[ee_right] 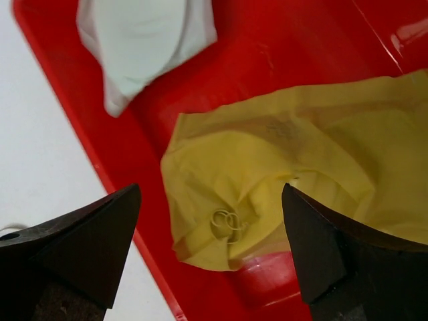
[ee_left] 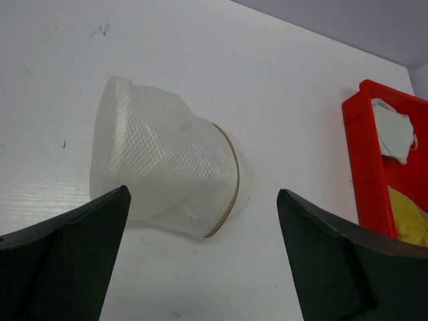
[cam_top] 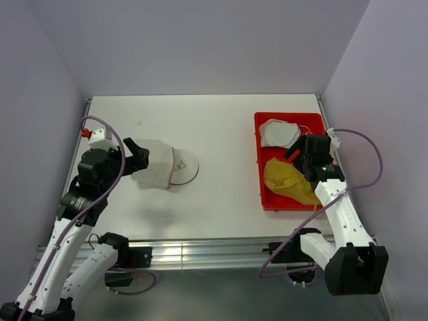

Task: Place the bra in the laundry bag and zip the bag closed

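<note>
Right jaws, wide and empty, hang over the bra (ee_right: 267, 174) crumpled in the red tray (ee_right: 267, 53) at 4 o'clock, placed to pinch it; left jaws, equally open, frame the laundry bag (ee_left: 167, 167) at 9 o'clock, probably to steady it.

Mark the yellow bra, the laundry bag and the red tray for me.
yellow bra (ee_right: 267, 160): right wrist view, middle of the crumpled fabric.
laundry bag (ee_left: 160, 167): left wrist view, mesh side wall.
red tray (ee_left: 361, 160): left wrist view, its side wall.
</note>
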You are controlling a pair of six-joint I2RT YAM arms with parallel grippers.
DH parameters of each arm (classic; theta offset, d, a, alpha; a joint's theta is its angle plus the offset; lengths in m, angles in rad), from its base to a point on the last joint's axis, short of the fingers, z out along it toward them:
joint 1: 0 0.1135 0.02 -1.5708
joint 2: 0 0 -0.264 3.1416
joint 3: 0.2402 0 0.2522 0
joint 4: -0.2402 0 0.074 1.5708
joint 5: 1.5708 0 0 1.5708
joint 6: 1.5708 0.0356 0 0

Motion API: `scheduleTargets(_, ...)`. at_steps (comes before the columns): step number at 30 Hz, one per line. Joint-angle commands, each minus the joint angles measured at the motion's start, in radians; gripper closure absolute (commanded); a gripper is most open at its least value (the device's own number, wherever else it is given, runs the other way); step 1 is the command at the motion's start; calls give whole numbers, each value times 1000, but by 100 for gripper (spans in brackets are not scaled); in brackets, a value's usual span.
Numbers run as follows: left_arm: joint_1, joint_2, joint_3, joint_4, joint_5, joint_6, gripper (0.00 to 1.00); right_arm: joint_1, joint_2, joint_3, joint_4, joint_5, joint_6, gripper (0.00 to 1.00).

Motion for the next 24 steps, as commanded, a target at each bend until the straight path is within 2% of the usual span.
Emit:
scheduleTargets(1,5,-7,-6,16,19,28,1,-3,10,-1,-11,99,-4,8)
scheduleTargets(2,5,0,-6,16,22,28,1,-3,13,7,-23,168,13,9)
scheduleTargets(5,5,26,-4,21,42,37,1,-23,3,2,-51,242,39,10)
scheduleTargets(10,-10,49,-7,22,58,37,1,-120,26,-9,-57,202,36,11)
scheduleTargets(14,-35,71,1,6,12,45,1,-206,99,-6,-65,132,28,11)
scheduleTargets(17,-58,66,4,4,-10,47,1,-229,130,-4,-44,86,27,18)
scheduleTargets(24,-92,68,0,3,-19,47,1,-252,167,-15,-65,218,76,20)
